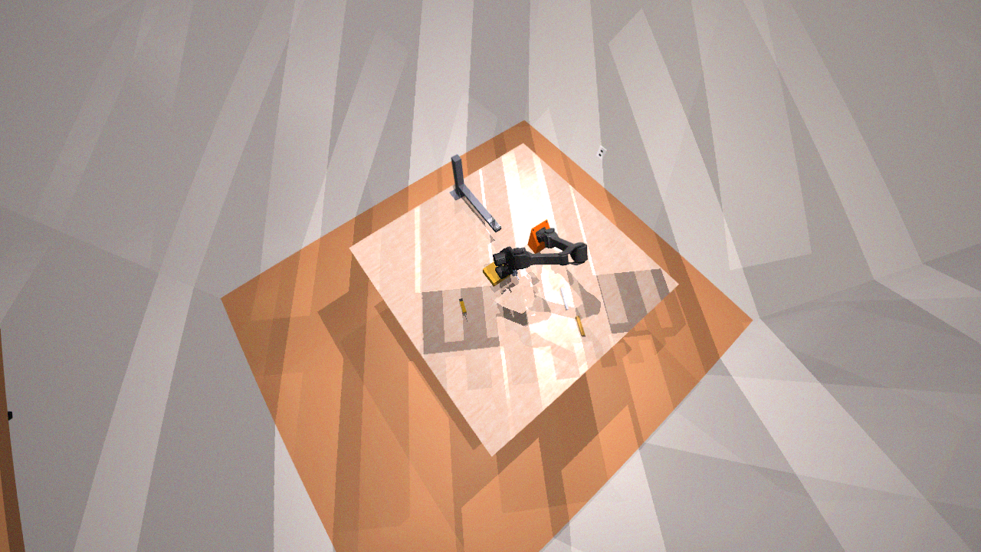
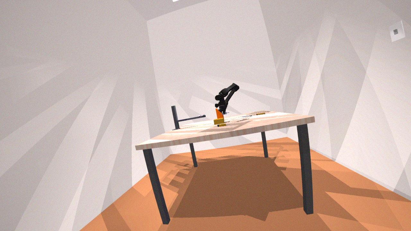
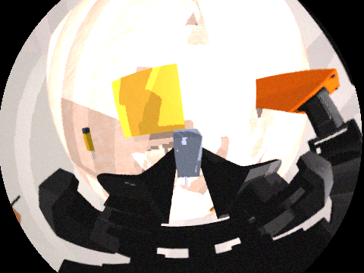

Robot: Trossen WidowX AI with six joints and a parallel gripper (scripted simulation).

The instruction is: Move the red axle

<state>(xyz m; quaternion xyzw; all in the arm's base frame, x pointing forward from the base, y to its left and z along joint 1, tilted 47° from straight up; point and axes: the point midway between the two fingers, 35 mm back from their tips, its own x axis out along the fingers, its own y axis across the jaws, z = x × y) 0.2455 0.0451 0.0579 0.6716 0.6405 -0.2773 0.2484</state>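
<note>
We see a pale wooden table (image 1: 445,267) (image 2: 230,132) on dark legs, standing on an orange floor (image 1: 301,439) (image 2: 244,186). Grey-white walls (image 1: 137,137) (image 2: 201,43) rise around us, crossed by slanting bands of light and shadow, and our exterior view shows a small white plate (image 2: 401,33) high on one wall.
</note>
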